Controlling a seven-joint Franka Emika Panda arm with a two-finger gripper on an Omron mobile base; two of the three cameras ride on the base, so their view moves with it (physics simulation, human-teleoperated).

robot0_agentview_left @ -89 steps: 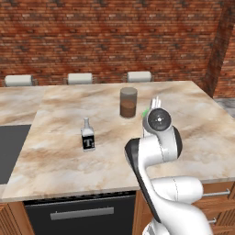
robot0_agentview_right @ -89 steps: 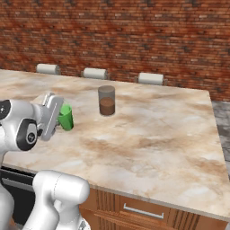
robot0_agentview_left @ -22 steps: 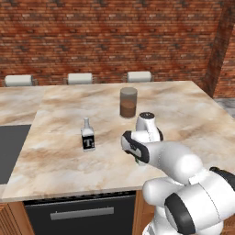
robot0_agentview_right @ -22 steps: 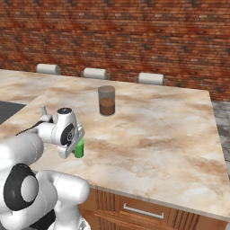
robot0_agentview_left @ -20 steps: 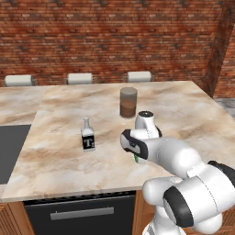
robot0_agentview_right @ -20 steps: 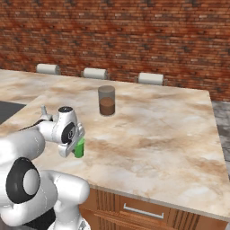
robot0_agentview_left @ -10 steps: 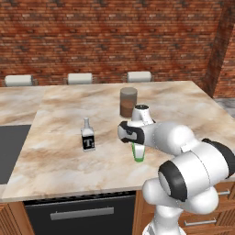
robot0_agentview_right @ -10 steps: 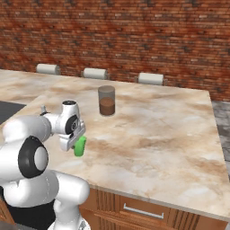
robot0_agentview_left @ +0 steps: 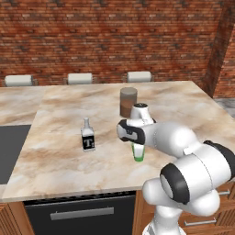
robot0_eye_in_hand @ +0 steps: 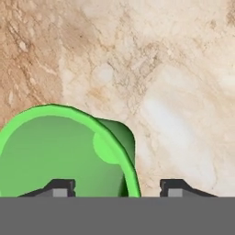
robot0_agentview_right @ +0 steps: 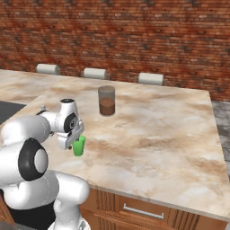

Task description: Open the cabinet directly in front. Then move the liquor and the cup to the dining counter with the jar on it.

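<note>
The green cup [robot0_agentview_left: 138,153] [robot0_agentview_right: 79,146] stands upright on the dining counter [robot0_agentview_left: 59,151] [robot0_agentview_right: 170,134], near its front edge. My gripper [robot0_agentview_left: 137,146] [robot0_agentview_right: 74,143] [robot0_eye_in_hand: 118,186] hangs just over it, open. In the hand view the fingertips [robot0_eye_in_hand: 178,187] stand wide apart, with the rim of the cup [robot0_eye_in_hand: 59,151] between them and its mouth to the left. The liquor [robot0_agentview_left: 87,137] stands to the left of the cup. The jar [robot0_agentview_left: 128,102] [robot0_agentview_right: 107,101] stands behind the cup. The cabinet is out of view.
Three pale chair backs [robot0_agentview_left: 80,78] line the counter's far side before a brick wall. A black cooktop [robot0_agentview_left: 9,147] is set into the counter at the left. Wooden drawers [robot0_agentview_right: 139,211] sit below the front edge. Bare marble stretches to the right.
The hand brought the cup down onto the marble, then the jaws spread apart and let go of it. The bottle and jar have not moved.
</note>
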